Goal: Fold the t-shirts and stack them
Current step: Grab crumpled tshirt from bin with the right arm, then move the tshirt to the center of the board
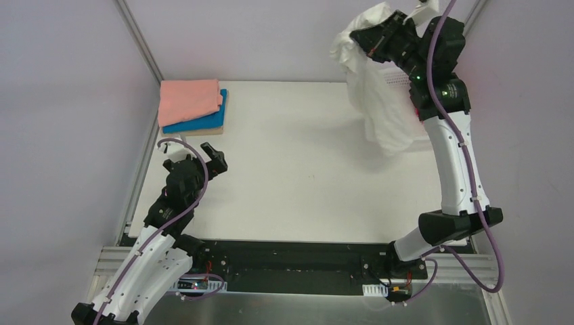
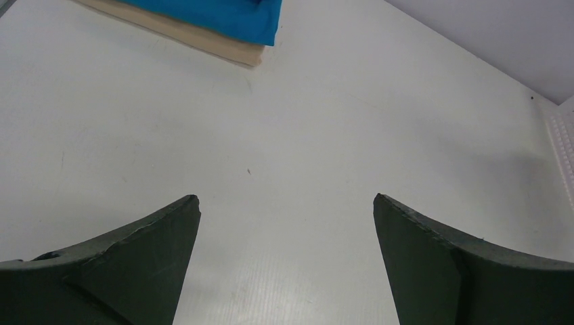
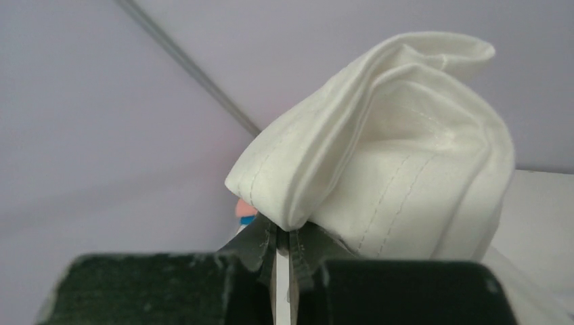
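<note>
A folded salmon-pink t-shirt (image 1: 189, 99) lies on a folded bright blue t-shirt (image 1: 203, 121) at the table's far left; the blue one also shows in the left wrist view (image 2: 223, 15). My right gripper (image 1: 371, 40) is raised high at the far right and shut on a plain white t-shirt (image 1: 382, 115) that hangs down from it; its bunched hem fills the right wrist view (image 3: 392, 162), pinched between the jaws (image 3: 283, 233). No print shows on it. My left gripper (image 1: 215, 159) is open and empty above the table, near the stack. A bit of the magenta t-shirt shows in the basket, behind my right arm.
A tan layer (image 2: 203, 44) lies under the blue t-shirt. A white lattice basket (image 1: 399, 76) stands at the far right behind the hanging shirt; its edge shows in the left wrist view (image 2: 562, 145). The white table (image 1: 304, 176) is walled by grey panels.
</note>
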Available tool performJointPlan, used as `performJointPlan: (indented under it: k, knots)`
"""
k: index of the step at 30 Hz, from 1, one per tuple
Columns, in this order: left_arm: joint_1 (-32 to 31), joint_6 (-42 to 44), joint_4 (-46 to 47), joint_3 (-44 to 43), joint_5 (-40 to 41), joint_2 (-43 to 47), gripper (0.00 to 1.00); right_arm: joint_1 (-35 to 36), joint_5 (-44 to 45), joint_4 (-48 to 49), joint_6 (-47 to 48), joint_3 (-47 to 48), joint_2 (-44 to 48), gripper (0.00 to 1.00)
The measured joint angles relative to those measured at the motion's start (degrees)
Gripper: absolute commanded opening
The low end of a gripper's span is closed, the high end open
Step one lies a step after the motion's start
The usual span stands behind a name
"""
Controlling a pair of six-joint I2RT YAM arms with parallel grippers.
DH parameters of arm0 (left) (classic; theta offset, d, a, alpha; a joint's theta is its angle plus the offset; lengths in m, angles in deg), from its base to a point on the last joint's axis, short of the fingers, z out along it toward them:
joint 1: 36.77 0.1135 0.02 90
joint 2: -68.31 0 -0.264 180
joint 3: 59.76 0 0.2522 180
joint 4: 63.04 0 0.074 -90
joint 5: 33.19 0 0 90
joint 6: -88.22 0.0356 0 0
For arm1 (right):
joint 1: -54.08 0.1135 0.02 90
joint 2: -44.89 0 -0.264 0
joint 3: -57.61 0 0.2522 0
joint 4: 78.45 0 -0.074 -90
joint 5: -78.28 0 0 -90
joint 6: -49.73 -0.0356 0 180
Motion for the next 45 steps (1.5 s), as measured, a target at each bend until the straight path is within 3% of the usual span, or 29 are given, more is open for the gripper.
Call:
performJointPlan:
  k: [7, 14, 16, 19, 23, 26, 27, 30, 37, 40, 45]
  knots:
    - [0.0, -1.7, -1.7, 1.0, 0.0, 2.8, 1.00, 11.7, -4.8, 1.2, -1.7, 6.0, -3.3, 0.00]
    - [0.0, -3.8, -5.0, 1.1, 0.6, 4.0, 1.00, 17.1, -4.9, 3.3, -5.4, 9.4, -5.7, 0.00]
    - [0.0, -4.5, -6.4, 1.1, 1.0, 4.2, 1.00, 16.9, -1.8, 4.2, -6.9, 3.0, -2.6, 0.00]
    - [0.0, -5.2, -8.2, 1.1, 0.4, 4.5, 1.00, 14.9, 3.5, 6.3, -10.2, -16.9, 7.0, 0.00]
    - [0.0, -6.3, -10.6, 0.9, -1.7, 4.6, 1.00, 9.0, 9.3, 7.0, -16.1, -42.8, 16.2, 0.38]
    - [0.0, -7.4, -11.7, 0.9, -3.4, 4.8, 1.00, -0.1, 13.0, 5.1, -21.4, -58.9, 17.0, 0.88]
    - [0.0, -7.7, -12.0, 0.9, -3.6, 4.6, 1.00, -2.6, 13.5, 4.0, -23.0, -61.7, 16.5, 0.97]
    - [0.0, -9.0, -12.2, 0.9, -3.8, 2.7, 1.00, -9.2, 15.2, -1.1, -23.9, -65.9, 14.9, 0.99]
    - [0.9, -12.3, -12.2, -0.2, -3.4, -10.8, 1.00, -9.2, 18.8, -3.1, -15.8, -62.3, 16.2, 0.99]
    - [5.8, -12.4, -9.8, -3.0, -8.5, -20.7, 1.00, -7.4, 17.3, -0.7, -8.5, -62.3, 18.1, 0.99]
    - [14.5, -11.3, -3.5, -11.2, -18.1, -38.8, 1.00, 2.1, 11.9, 2.4, 6.7, -60.1, 16.5, 0.99]
